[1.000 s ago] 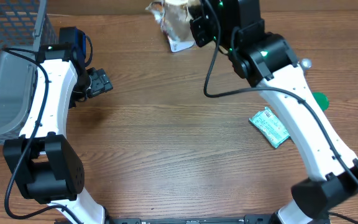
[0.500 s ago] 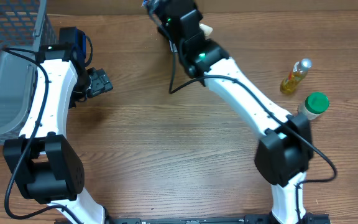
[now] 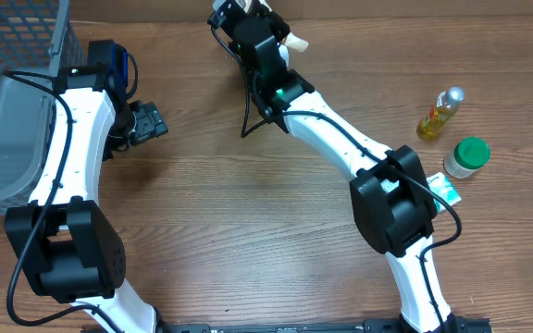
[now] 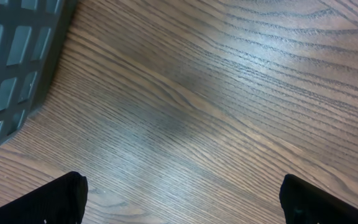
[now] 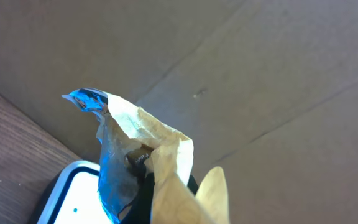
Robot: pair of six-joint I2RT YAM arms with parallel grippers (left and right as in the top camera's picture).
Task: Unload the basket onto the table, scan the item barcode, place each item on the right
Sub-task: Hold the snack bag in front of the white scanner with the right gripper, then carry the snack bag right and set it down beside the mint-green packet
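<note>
Showing a wooden surface [image 3: 266, 240] from above with two robot arms; the right arm stretches to the far edge, and the right tool [image 3: 253, 23] is pinched tight on a crumpled packet [image 5: 135, 143] of tan paper and clear, blue-tinted film; the packet sits at the top centre of the overhead view, close against a brown cardboard wall [image 5: 278, 74], and appears to be clear of the wood; just below it in the right wrist view is a white-rimmed panel [image 5: 73, 193], possibly a scanner, though that cannot be told; no barcode is visible on the packet from any view; the left tool [image 3: 148, 122] is spread wide and empty, hovering over bare wood beside a wire basket [image 3: 17, 37]; a yellow bottle [image 3: 440, 111], a green-lidded jar [image 3: 467, 155] and a green sachet [image 3: 447, 191] lie apart on the right; as a judgement, pick-up is done and the packet is being presented; turning the barcode to the reader, and any sign of a completed scan, remain outstanding
</note>
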